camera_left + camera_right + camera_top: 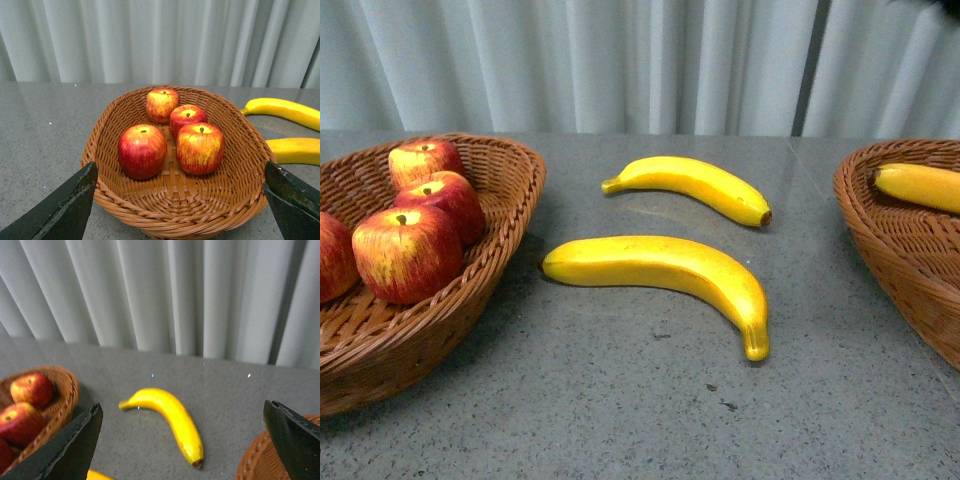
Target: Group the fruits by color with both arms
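Note:
Several red apples sit in the left wicker basket. Two bananas lie on the grey table between the baskets: a near one and a far one. A third banana lies in the right basket. Only part of my right arm shows in the front view. My left gripper is open and empty, above the near rim of the apple basket; the apples lie beyond it. My right gripper is open and empty, above the table, with the far banana between its fingers.
A pale pleated curtain closes off the back of the table. In the right wrist view the apple basket is at one side and the right basket's rim at the other.

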Motion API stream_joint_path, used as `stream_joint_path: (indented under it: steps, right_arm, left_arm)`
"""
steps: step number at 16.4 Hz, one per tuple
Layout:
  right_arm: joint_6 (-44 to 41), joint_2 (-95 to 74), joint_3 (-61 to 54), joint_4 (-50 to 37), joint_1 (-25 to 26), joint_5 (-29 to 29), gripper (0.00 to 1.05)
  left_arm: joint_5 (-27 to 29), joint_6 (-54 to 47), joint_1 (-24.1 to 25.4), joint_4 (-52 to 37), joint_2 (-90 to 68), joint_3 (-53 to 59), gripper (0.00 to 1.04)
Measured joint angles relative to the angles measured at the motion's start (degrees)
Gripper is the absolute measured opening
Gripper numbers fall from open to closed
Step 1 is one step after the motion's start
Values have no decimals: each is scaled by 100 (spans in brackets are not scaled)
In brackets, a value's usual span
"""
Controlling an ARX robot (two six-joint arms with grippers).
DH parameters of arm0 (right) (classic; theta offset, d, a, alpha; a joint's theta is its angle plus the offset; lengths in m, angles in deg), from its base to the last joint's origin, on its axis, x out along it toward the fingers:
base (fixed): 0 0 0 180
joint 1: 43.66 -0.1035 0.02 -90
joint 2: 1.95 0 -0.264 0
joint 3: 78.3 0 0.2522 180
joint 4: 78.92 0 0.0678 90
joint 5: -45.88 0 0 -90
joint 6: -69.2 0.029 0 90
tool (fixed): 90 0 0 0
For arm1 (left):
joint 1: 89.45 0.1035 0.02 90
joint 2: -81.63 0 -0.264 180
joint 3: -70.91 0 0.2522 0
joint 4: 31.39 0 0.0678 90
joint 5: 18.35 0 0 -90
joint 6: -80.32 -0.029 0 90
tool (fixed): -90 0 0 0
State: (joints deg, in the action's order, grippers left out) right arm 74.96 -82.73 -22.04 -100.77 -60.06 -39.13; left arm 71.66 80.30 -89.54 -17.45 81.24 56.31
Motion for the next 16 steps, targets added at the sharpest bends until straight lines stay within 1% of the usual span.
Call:
stream_joint_path:
  steps: [2, 4, 5, 7, 11, 16]
  right_arm:
    - [-553, -1255, 1202, 769, -527, -46, 98]
    - [-938, -1840, 1926, 1471, -822, -2, 98]
    - [-1095, -2048, 2114, 1801, -898, 11, 98]
    - [-1440, -2361, 2284, 2396, -953, 13, 98]
    - [-1902, -2723, 2524, 3257, -898, -72, 98]
    - [-1939, -2953, 2804, 3716, -907, -70, 98]
  left_arm:
    - [0, 0, 0, 0, 0, 0, 98]
    - [0, 0, 0, 0, 0, 0, 98]
    - [0, 0, 0, 0, 0, 0, 98]
    - [0, 0, 0, 0, 0, 0, 98]
    - [0, 0, 0, 0, 0, 0, 98]
    - [2, 0, 0, 0, 0, 0, 98]
